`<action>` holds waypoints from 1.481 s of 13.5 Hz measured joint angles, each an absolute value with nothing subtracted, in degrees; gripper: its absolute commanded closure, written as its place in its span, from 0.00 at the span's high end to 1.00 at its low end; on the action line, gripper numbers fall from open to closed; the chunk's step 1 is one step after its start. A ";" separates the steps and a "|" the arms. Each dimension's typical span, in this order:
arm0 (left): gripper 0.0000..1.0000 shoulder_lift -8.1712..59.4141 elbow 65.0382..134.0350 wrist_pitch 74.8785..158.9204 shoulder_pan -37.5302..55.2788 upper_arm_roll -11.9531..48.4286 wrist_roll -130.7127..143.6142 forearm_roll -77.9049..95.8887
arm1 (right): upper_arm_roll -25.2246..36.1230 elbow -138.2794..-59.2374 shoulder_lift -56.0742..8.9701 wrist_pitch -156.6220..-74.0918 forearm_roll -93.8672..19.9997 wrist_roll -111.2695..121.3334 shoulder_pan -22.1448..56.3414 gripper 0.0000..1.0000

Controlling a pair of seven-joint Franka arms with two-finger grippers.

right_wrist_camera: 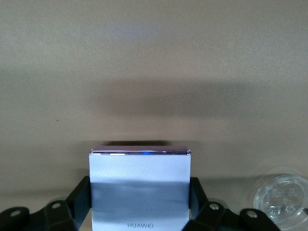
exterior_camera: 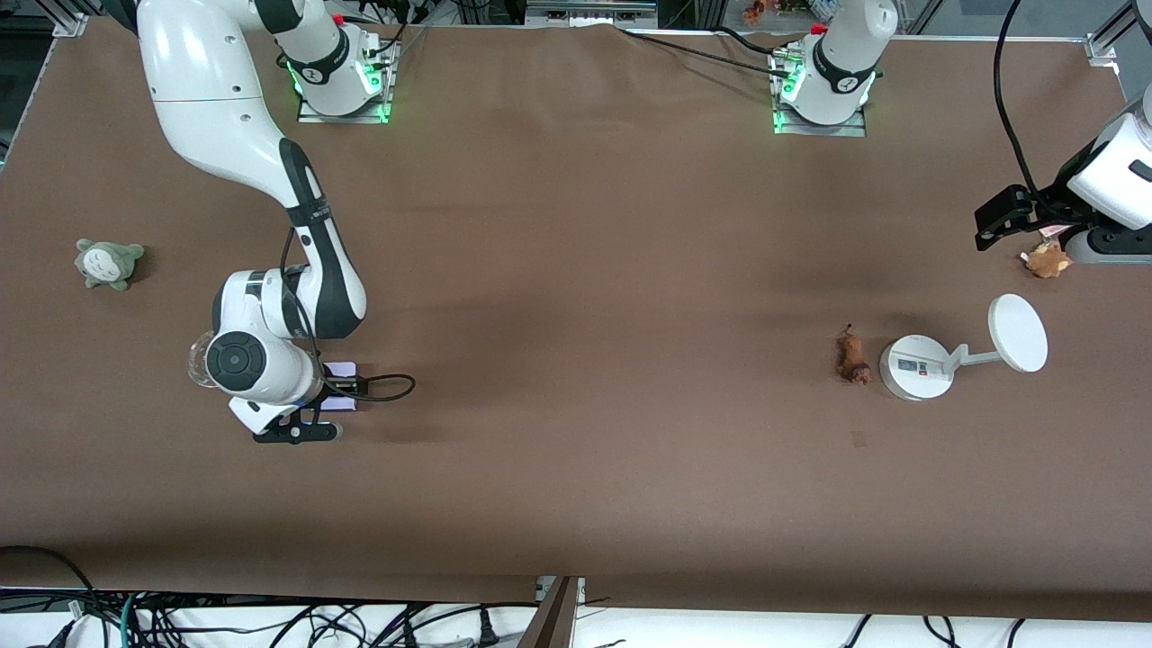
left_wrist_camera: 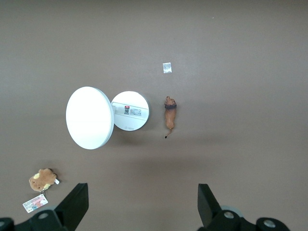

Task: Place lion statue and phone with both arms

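The phone (right_wrist_camera: 139, 185), a pale lavender slab with a purple edge, sits between my right gripper's (right_wrist_camera: 139, 204) fingers, which press on both its long sides. In the front view the phone (exterior_camera: 342, 370) peeks out under the right gripper (exterior_camera: 333, 396), low at the table toward the right arm's end. The lion statue (exterior_camera: 851, 358), small and orange-brown, lies on the table beside the white stand's base (exterior_camera: 916, 367). It also shows in the left wrist view (left_wrist_camera: 169, 115). My left gripper (left_wrist_camera: 142, 202) is open and empty, high above the table (exterior_camera: 997, 220) near the brown plush.
The white stand has a round disc (exterior_camera: 1018, 333) on an arm. A fluffy brown plush with a tag (exterior_camera: 1047, 259) lies near the left arm's end. A grey-green plush (exterior_camera: 108, 263) lies at the right arm's end. A clear glass piece (right_wrist_camera: 281, 198) sits beside the phone.
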State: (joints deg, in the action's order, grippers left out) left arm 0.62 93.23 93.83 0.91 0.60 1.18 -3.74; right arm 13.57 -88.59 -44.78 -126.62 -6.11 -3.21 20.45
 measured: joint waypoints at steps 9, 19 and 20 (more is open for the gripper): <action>1.00 0.62 93.23 92.76 0.91 0.60 1.18 -3.74 | 13.74 -89.24 -43.27 -126.80 -6.10 -0.81 19.10 1.00; 1.00 0.62 93.24 92.63 0.91 0.60 1.18 -3.74 | 20.88 -79.17 -25.64 -102.54 -5.93 9.27 18.82 1.00; 1.00 0.62 93.24 92.62 0.91 0.60 1.18 -3.74 | 21.36 -79.15 -23.86 -100.24 -5.93 9.14 18.83 1.00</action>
